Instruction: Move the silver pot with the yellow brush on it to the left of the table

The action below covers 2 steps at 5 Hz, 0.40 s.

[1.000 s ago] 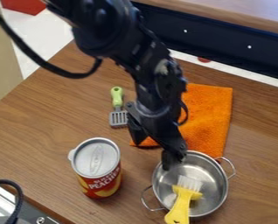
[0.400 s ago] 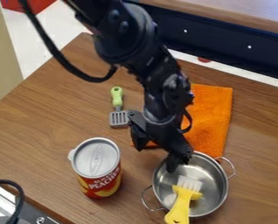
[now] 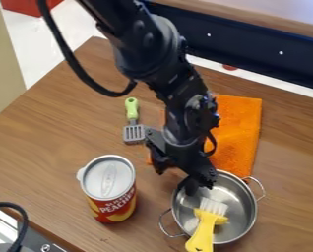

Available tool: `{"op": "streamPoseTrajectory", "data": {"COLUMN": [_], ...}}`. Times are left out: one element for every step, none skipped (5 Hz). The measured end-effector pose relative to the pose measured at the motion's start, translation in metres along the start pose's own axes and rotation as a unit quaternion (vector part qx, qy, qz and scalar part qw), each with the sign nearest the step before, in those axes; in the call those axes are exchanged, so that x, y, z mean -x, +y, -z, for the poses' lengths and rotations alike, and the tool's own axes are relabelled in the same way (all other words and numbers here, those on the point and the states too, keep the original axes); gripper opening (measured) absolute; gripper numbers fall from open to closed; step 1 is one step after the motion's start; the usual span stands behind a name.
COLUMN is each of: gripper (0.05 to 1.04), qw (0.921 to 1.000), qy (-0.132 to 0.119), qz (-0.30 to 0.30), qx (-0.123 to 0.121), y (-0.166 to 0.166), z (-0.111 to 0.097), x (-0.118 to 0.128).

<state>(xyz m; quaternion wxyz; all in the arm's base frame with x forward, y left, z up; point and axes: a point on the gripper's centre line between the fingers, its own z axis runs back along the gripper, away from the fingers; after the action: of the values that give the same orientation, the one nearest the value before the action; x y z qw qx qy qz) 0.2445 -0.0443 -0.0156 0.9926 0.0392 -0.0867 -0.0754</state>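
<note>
The black pincer (image 3: 175,180) is hanging at the back-left rim of the silver pot (image 3: 236,193), its two fingers standing spread, one reaching over the pot's inside and the other outside it. I take it they're straddling the rim so that closing will nip the thin metal wall; whether they're low enough yet, I can't tell from here. The yellow brush (image 3: 205,230) is leaning in the pot, bristles inside and handle lying over the front rim, away from the pincer, which is leaving the back edge free for gripping.

The pot is sitting near the front right of the worktop (image 3: 47,142), so the carry is still all to do. The peaches can (image 3: 110,189) is standing upright just to its left, right where a straight slide would be going, so I'd be lifting clear or passing behind it. Tilting could be sending the brush out over the front. Behind the pot, the orange cloth (image 3: 239,130) is lying flat.
</note>
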Motion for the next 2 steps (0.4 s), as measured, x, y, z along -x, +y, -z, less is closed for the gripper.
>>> {"op": "streamPoseTrajectory", "data": {"gripper": [0.410, 0.182], "qw": [0.9997, 0.9988], "qy": [0.014, 0.029], "qz": [-0.007, -0.026], "qx": [0.021, 0.030], "y": [0.0012, -0.0006], "z": [-0.0009, 0.0068], "x": [-0.0004, 0.0008]}}
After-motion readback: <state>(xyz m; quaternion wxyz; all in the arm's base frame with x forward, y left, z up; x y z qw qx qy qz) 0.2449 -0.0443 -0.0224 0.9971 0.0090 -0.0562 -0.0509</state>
